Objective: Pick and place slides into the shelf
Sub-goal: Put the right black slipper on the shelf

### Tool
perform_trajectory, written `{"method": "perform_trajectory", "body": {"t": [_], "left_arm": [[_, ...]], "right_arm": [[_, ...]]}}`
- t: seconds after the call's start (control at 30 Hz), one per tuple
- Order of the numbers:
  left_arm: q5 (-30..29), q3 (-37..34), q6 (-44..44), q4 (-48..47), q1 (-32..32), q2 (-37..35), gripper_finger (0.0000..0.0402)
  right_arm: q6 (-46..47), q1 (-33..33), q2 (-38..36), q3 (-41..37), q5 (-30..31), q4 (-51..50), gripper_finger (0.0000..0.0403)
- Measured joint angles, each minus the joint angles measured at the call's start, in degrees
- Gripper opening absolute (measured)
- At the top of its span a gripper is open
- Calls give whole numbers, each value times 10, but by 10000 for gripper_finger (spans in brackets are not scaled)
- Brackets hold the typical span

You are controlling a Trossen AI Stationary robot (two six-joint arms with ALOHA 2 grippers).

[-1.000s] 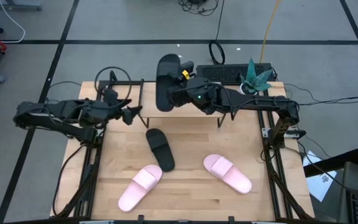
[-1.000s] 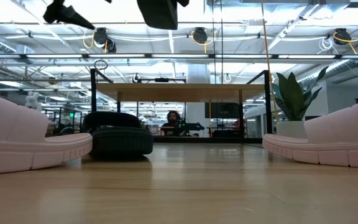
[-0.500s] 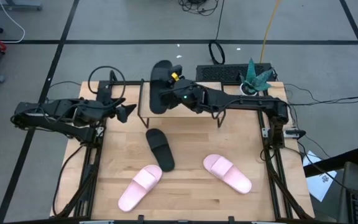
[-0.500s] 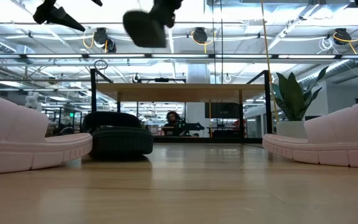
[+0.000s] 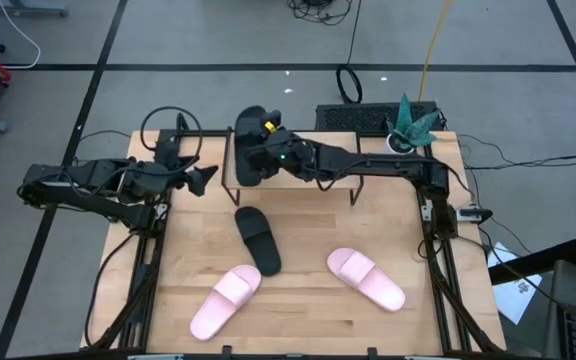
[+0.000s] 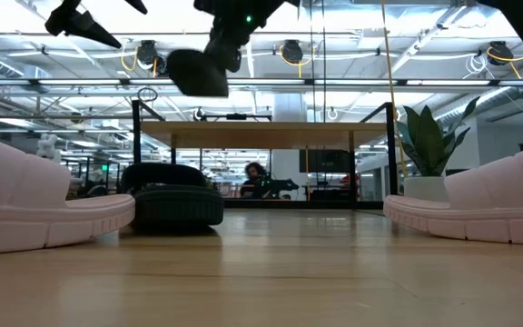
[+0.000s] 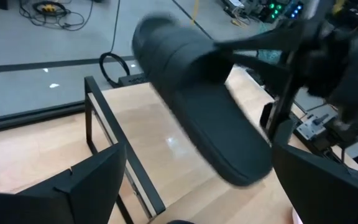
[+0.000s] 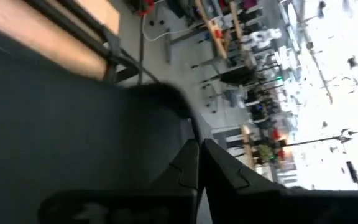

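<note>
My right gripper (image 5: 261, 150) is shut on a black slide (image 5: 247, 143) and holds it in the air over the left end of the shelf (image 5: 308, 178), a low plank rack at the table's far side. In the low view that slide (image 6: 198, 73) hangs above the shelf top (image 6: 271, 134). My left gripper (image 5: 209, 177) waits open just left of the shelf, facing the held slide (image 7: 204, 118). A second black slide (image 5: 257, 240) and two pink slides (image 5: 225, 300) (image 5: 366, 278) lie flat on the table. My right gripper pinches a thin part of the slide by its strap (image 7: 253, 40) between the two shut fingers (image 8: 188, 165); the exact spot is hidden by the slide and the gripper. The fingers come nearly level from the table's right. The slide hangs tilted below them, clear of the shelf.
A keyboard (image 5: 378, 117) and a small green plant (image 5: 413, 122) stand behind the shelf at the far right. Open tabletop (image 5: 308, 235) lies between the shelf and the three slides at rest.
My right gripper has moved toward the table's left edge and down, still shut, carrying the black slide. The slide now hangs lower, nearer the shelf top and over its left end.
</note>
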Motion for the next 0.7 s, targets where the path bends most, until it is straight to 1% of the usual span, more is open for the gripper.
{"method": "perform_trajectory", "body": {"t": [0.23, 0.3, 0.7], "left_arm": [[-9, 0, 0, 0, 0, 0, 395], [-14, 0, -1, 0, 0, 0, 395], [-20, 0, -2, 1, 0, 0, 395]], "right_arm": [[9, -12, 10, 0, -17, 5, 0], [22, -13, 18, 0, -31, 8, 0], [35, -20, 42, 0, -47, 20, 0]]}}
